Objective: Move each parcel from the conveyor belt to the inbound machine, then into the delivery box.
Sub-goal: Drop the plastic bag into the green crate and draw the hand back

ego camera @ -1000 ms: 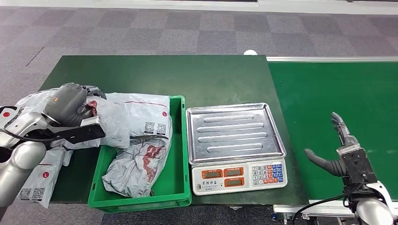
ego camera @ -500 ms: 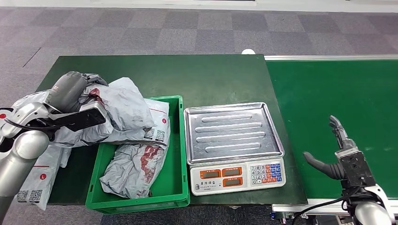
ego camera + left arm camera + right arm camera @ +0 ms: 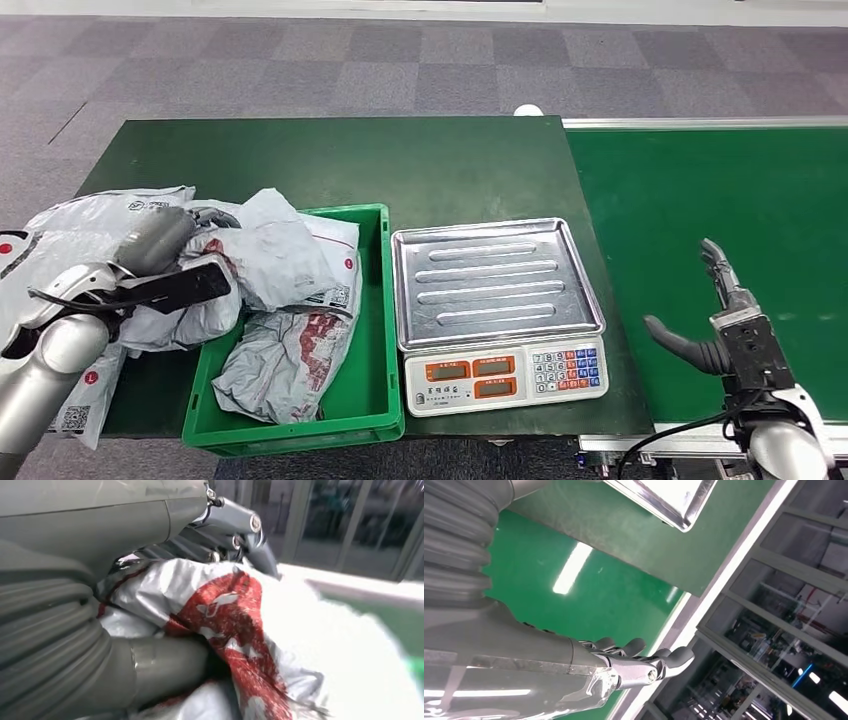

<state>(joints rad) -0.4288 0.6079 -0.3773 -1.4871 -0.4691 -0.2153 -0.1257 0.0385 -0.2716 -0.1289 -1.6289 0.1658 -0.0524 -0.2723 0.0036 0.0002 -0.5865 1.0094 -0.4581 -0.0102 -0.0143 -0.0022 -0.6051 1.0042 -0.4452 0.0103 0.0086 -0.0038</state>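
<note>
Parcel (image 3: 262, 252) — grey, crumpled — is hanging over the delivery box's (image 3: 385, 300) left rim, the left hand (image 3: 160, 240) letting go of it. Right hand (image 3: 722, 305) is hovering open-fingered, empty, over the conveyor belt (image 3: 720, 190).

Looks like a parcel-sorting test floor, not a real depot

Green conveyor belt (image 3: 720, 200), steel-topped electronic weighing scale (image 3: 498, 310), green plastic crate (image 3: 375, 300) on a dark green table (image 3: 340, 160), grey carpet tiles (image 3: 300, 60).
</note>
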